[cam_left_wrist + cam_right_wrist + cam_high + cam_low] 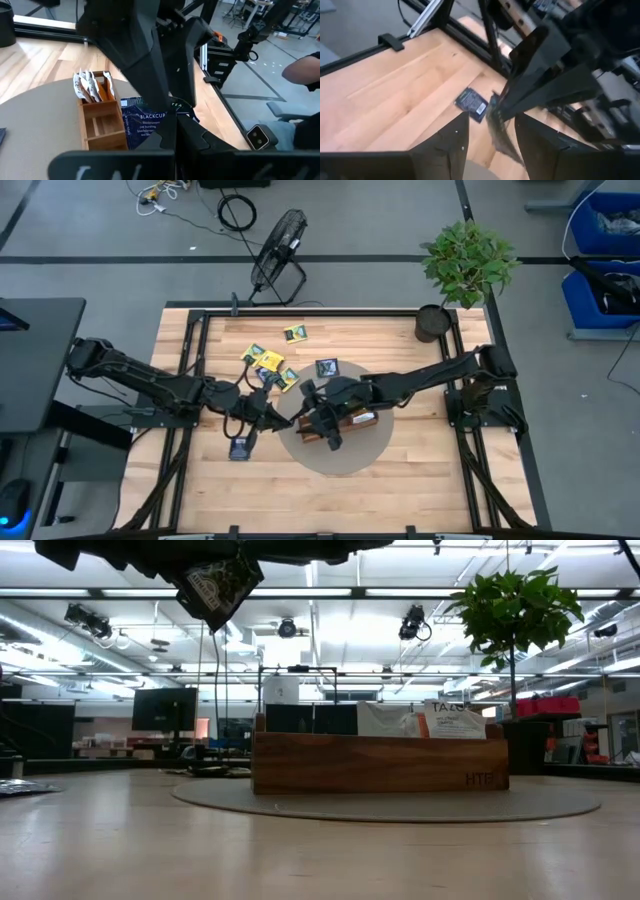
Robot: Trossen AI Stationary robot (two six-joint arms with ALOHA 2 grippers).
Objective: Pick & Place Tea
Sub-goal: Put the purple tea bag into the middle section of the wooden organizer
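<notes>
My left gripper [281, 418] is shut on a dark blue tea sachet [142, 125], held high above the table beside the round grey mat [340, 458]. My right gripper [491, 124] is open. It comes from the table's right, and its fingers stand on either side of that sachet [500, 137] without touching it. The wooden tray [380, 765] stands on the mat under the right arm. White-and-orange sachets [90, 87] stand upright in one end compartment. Another dark sachet [240, 447] lies flat on the table. My left gripper pinches the dark blue sachet between its two fingers at the sachet's upper edge [496, 114]. The fingers come from the table's left, close to level. The sachet [215, 585] hangs tilted below them, clear of the table and the tray.
Several loose yellow-and-green and dark sachets [268, 363] lie at the far middle of the table. A potted plant [465, 265] stands at the far right corner. A person's arm [305, 75] shows beyond the table's edge. Bare wood lies toward the near edge.
</notes>
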